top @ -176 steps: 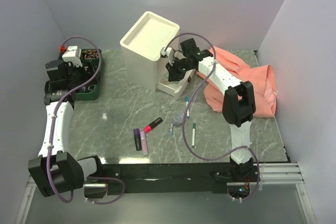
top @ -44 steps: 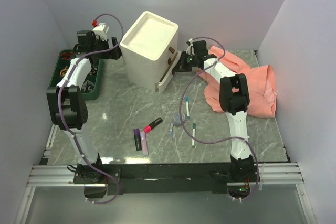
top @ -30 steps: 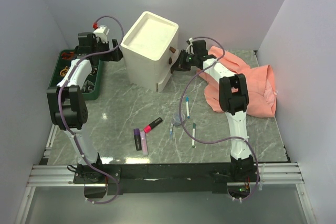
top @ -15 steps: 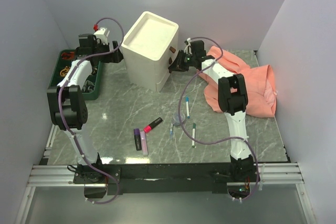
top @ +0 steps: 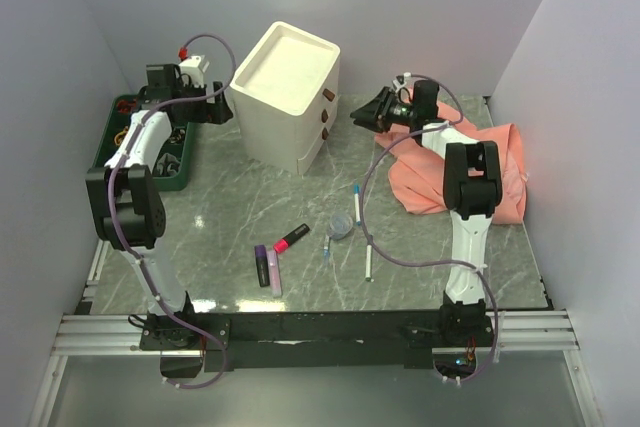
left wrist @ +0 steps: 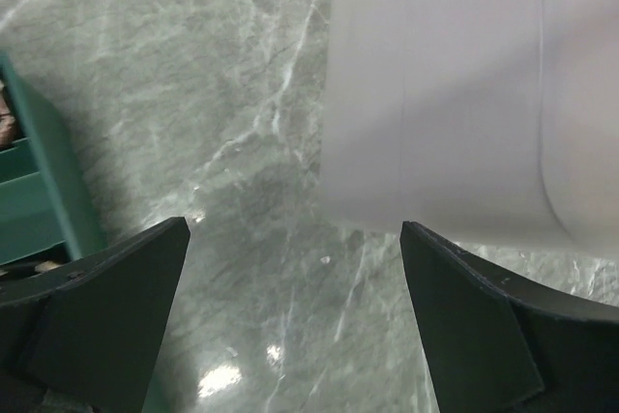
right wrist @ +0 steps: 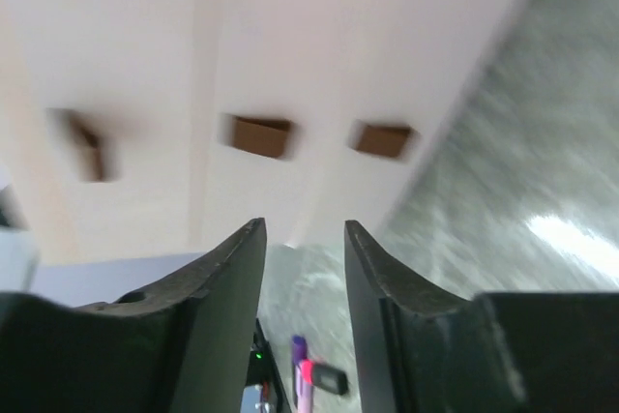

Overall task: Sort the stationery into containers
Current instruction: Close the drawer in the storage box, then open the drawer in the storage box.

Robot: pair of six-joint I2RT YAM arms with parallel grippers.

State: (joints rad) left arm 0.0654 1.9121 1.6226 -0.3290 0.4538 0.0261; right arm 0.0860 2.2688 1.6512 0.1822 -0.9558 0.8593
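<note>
The cream-white cabinet (top: 285, 97) stands at the back, its three drawers shut, brown handles (top: 324, 115) facing right. My left gripper (top: 222, 107) is open and empty against the cabinet's left wall (left wrist: 445, 94). My right gripper (top: 358, 115) is open and empty, a short way right of the handles (right wrist: 261, 135). On the table lie two purple and pink highlighters (top: 267, 267), a red-and-black marker (top: 292, 237), a clear tape roll (top: 341, 224), and thin white pens (top: 357, 200) (top: 368, 259). The highlighters also show in the right wrist view (right wrist: 300, 374).
A dark green tray (top: 150, 147) with small items sits at the far left, and also shows in the left wrist view (left wrist: 48, 181). A crumpled pink cloth (top: 470, 162) lies at the right under my right arm. Grey walls close in the back and sides.
The bottom drawer, pulled out earlier, is now shut. My right gripper has drawn back to the right, away from the cabinet front. My left gripper stays at the cabinet's left side.
</note>
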